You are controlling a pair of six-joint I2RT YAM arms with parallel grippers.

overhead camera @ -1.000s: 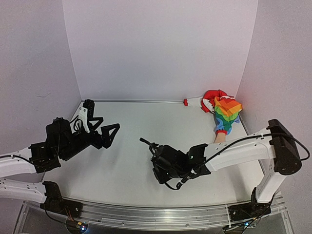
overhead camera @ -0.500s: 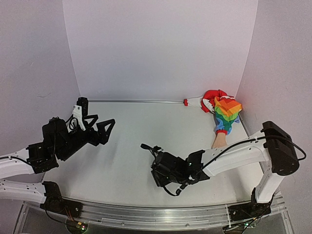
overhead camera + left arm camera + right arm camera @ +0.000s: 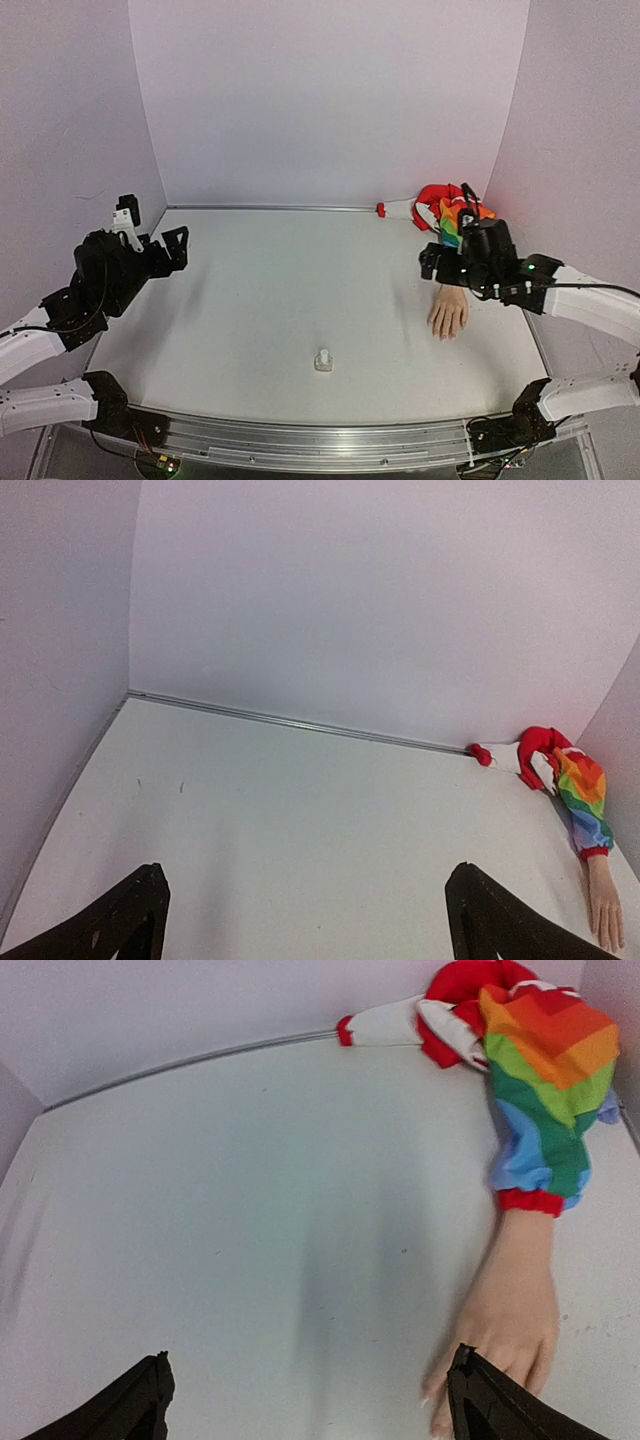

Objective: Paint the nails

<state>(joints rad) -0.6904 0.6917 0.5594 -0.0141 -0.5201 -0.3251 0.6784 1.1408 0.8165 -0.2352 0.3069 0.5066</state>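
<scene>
The pale fake hand lies palm down at the right of the table, its fingers toward the near edge, with a rainbow sleeve and red cuff behind it. Its nails show as tiny pale tips just left of my right finger. My right gripper hovers open and empty above the wrist of that hand. Far to the left, my left gripper is also open and empty, well away from the hand. In both wrist views the jaws stand wide apart over bare table.
A small clear bottle stands alone on the table near the front middle, apart from both grippers. White walls close in the back and both sides. A red-and-white bit of cloth lies along the back wall.
My right gripper has opened, left the small bottle on the table at the front middle, and swung right to the fake hand. The left arm has pulled back to the left.
</scene>
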